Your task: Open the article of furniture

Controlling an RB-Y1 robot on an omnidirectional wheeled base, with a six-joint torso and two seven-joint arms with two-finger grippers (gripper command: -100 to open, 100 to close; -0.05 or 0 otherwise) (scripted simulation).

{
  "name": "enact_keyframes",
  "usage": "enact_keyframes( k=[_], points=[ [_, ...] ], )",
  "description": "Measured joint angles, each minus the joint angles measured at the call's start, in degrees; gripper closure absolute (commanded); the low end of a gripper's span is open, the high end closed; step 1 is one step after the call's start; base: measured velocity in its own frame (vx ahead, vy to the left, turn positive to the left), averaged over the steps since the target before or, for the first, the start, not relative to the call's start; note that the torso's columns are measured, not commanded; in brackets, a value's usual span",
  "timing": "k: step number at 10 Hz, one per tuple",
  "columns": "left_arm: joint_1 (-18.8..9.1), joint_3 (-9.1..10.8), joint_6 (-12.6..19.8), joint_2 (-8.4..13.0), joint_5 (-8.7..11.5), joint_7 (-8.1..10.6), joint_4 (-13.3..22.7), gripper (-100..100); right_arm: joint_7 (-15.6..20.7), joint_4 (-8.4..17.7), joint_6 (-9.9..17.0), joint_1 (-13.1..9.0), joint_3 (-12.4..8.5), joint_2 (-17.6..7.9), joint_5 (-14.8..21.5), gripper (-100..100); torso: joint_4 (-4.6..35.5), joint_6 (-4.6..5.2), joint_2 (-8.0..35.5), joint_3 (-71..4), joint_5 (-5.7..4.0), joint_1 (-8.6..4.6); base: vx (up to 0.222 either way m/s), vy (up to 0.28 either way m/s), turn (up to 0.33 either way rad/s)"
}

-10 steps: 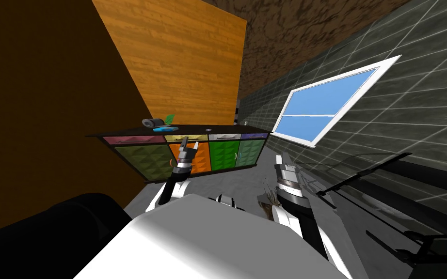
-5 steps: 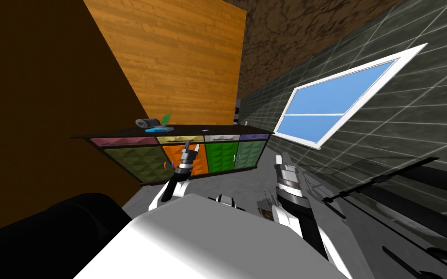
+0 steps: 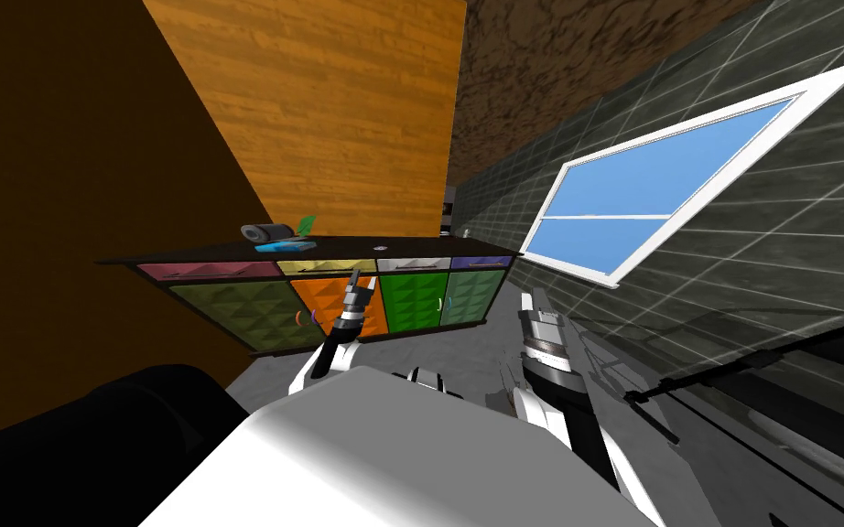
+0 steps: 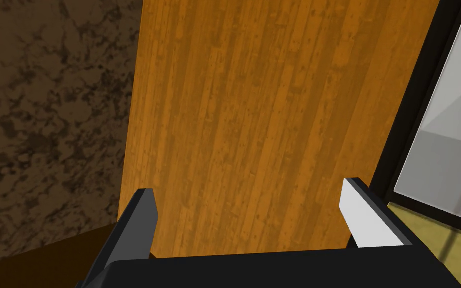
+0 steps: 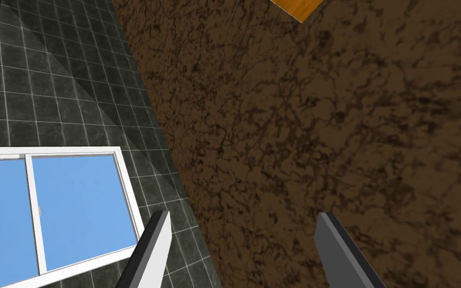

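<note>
The low, dark-framed cabinet (image 3: 416, 302) is standing against the wood-plank wall (image 3: 356, 119). Its faceted door panels are showing olive, orange and green under a row of flat drawers. The left tool (image 3: 357, 284) is hovering before the orange door (image 3: 315, 297), fingers apart. The right tool (image 3: 537, 302) is hanging above open grey floor (image 3: 448, 348), clear of the cabinet's edge, fingers likewise apart.
</note>
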Motion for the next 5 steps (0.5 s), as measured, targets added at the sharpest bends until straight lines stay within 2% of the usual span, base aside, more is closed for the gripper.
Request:
enact_keyframes(
  k=[5],
  points=[
    [-1.5,0.85,-2.8,0.0,1.4,0.69,6.9,-100,0.0,0.0,0.0,0.0,0.0,0.0,0.0,0,0.0,0.00,0.1,0.0,0.05,0.14,0.155,-0.085,0.030]
  ],
)
